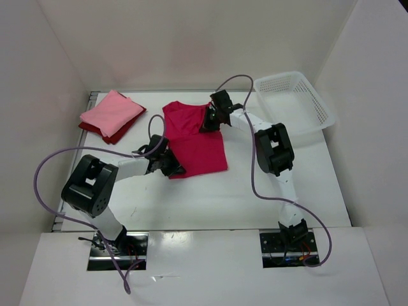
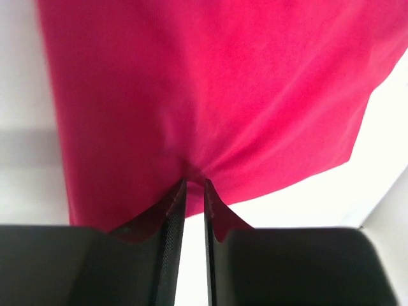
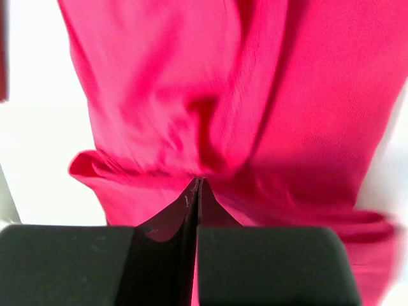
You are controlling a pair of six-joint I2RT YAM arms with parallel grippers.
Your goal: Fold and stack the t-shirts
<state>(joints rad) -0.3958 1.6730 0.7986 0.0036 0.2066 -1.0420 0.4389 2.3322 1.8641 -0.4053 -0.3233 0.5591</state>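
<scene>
At the centre of the table (image 1: 223,204) lies the magenta-crimson t-shirt (image 1: 194,143), its long axis running from the far side toward my bases and leaning slightly right at the near end.

1. Right gripper (image 1: 212,118): clenched on a bunched fold at the shirt's far right edge. The wrist view shows the fingers pressed together with cloth gathered at the tips.
2. Left gripper (image 1: 171,167): at the near left corner. The jaws stand a narrow slit apart and the hem puckers at the tips. I cannot tell whether the hem is pinched or free.
3. Relation: my two grippers sit on a diagonal across the shirt, which spreads directly ahead of each. The right arm alone has a sure hold on the far edge, so I judge that the next fold falls to it.
4. Pose: left forearm low, reaching rightward. Right arm extended forward, forearm angled far-left.

The pink t-shirt (image 1: 109,109) rests folded on the dark red t-shirt (image 1: 118,132) at the far left, well apart.
</scene>
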